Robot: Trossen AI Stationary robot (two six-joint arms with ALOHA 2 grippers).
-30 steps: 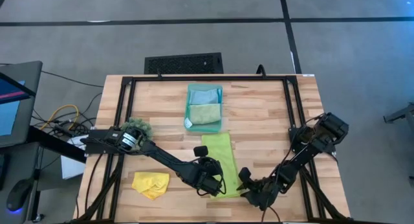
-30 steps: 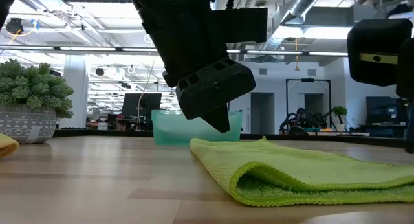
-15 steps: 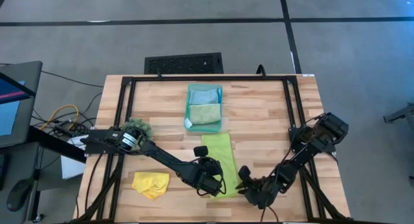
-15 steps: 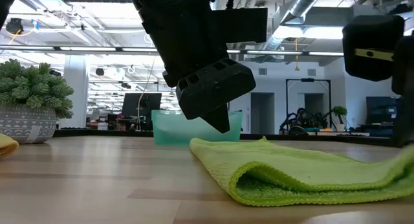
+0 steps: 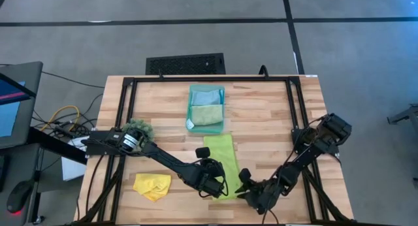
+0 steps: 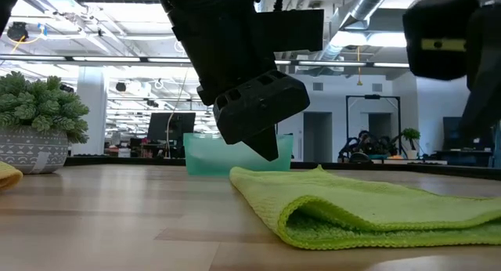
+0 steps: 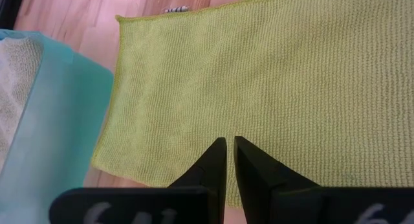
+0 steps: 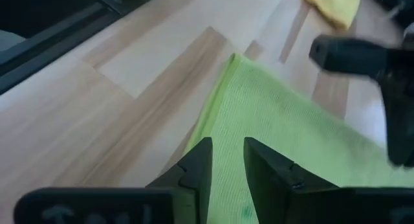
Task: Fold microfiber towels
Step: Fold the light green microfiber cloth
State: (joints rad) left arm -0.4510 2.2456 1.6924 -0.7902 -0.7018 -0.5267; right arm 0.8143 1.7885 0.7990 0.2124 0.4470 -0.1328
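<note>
On the wooden table [image 5: 261, 115], the nearly closed, empty left gripper [image 7: 226, 160] hovers over the lime green towel [image 5: 222, 162] while the part-open right gripper [image 8: 225, 160] hovers by its right edge, gripping nothing visible, and may pinch one layer and spoil the fold.

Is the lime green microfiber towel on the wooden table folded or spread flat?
Folded. The low view shows the lime green microfiber towel doubled over itself, with a rounded fold at its near edge.

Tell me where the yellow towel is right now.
In the high view the yellow towel lies crumpled near the table's front left corner, left of the left gripper and the lime green towel.
</note>
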